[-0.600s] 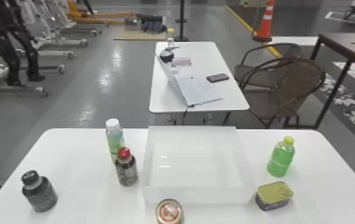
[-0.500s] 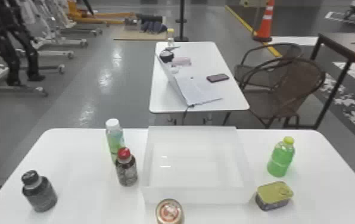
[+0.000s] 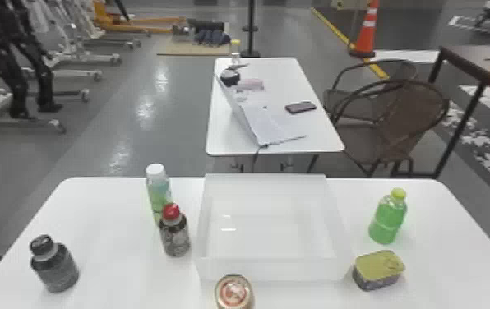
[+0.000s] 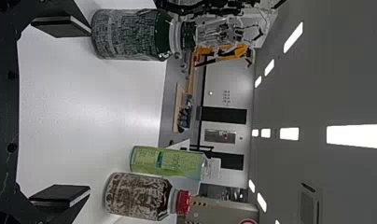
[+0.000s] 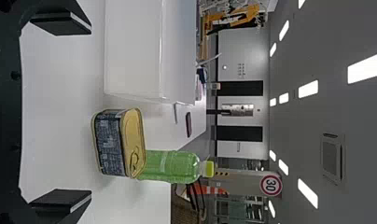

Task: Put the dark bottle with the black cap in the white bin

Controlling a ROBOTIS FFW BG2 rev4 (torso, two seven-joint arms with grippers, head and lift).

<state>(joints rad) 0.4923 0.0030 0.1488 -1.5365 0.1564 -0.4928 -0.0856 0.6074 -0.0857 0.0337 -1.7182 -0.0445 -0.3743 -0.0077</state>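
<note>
Table point(image 3: 112, 287): nothing we can see has moved since the earlier frame — every item stands in the same place.
Dark bottle point(image 3: 56, 267): upright at the table's left side, black cap point(image 3: 42, 245) on, well apart from the bin point(image 3: 273, 269) and outside it.
Bin: set at the middle of the table, its floor in our view through the open top.
Left gripper point(image 4: 90, 111): fingers apart in the left wrist view, the dark bottle beyond one of them, the red-capped bottle point(image 3: 175, 236) beyond the other.
Right gripper point(image 5: 91, 112): fingers apart in the right wrist view, with the tin point(image 3: 380, 267) ahead of them.
Bin's left: the red-capped bottle stands just beside the wall, the white-capped bottle point(image 3: 160, 193) close behind it.
Bin's right: we see the tin lying near the front corner — the green bottle point(image 3: 388, 222) upright behind it.
Bin's front: a round-topped can point(image 3: 234, 292) near the wall.
Background: a second table point(image 3: 223, 144) bears a phone point(image 3: 301, 107); wicker chairs point(image 3: 400, 119) stand at its right.
</note>
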